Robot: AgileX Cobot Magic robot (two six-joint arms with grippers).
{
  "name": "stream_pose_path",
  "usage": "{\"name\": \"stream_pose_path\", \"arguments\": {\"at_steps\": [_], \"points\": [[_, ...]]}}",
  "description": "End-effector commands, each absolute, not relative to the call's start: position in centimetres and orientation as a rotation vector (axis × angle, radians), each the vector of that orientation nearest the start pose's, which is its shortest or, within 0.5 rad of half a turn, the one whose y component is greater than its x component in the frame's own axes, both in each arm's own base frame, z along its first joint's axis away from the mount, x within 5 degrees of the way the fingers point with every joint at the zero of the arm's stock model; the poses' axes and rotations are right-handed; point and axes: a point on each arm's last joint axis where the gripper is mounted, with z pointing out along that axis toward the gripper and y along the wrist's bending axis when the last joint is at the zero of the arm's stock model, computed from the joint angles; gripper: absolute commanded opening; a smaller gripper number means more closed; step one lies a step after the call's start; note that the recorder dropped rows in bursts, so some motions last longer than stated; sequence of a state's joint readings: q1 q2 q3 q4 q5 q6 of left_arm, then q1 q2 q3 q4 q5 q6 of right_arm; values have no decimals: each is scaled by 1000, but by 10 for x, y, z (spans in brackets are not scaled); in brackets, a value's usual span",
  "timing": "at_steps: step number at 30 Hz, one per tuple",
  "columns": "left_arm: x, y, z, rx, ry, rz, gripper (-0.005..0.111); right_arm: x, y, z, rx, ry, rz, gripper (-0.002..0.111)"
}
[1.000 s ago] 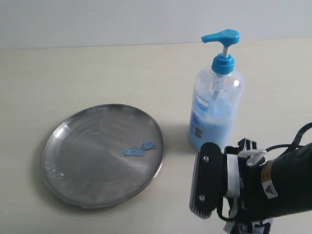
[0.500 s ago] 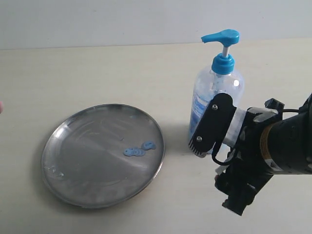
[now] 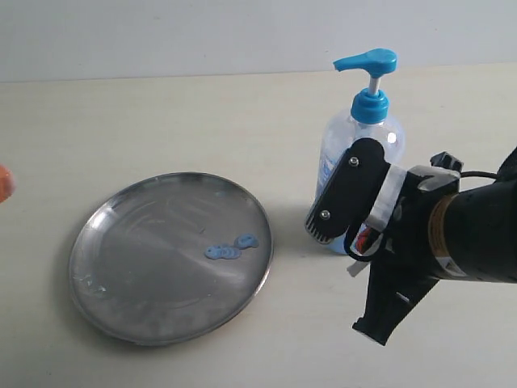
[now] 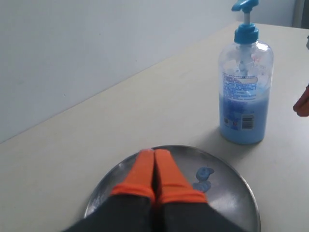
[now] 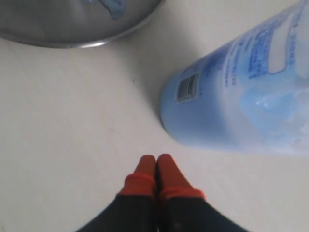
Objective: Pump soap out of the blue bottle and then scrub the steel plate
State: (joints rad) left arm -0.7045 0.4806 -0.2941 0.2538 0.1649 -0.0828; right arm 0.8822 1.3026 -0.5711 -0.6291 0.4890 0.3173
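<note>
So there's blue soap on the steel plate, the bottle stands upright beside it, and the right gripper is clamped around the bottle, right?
Not quite. The right wrist view shows the right gripper shut on nothing, its tips pressed together just short of the blue bottle. The soap is on the steel plate, and the bottle stands upright beside it.
</note>
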Motion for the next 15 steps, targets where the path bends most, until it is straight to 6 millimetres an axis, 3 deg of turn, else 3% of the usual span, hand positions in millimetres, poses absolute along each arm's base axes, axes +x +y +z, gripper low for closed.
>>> {"name": "stream_pose_path", "arguments": {"at_steps": [1, 15], "points": [[90, -72, 254, 785, 1742, -324, 0, 156, 153, 212, -1251, 2145, -73, 0], [100, -81, 240, 833, 1841, -299, 0, 129, 127, 265, -1043, 1918, 146, 0]]}}
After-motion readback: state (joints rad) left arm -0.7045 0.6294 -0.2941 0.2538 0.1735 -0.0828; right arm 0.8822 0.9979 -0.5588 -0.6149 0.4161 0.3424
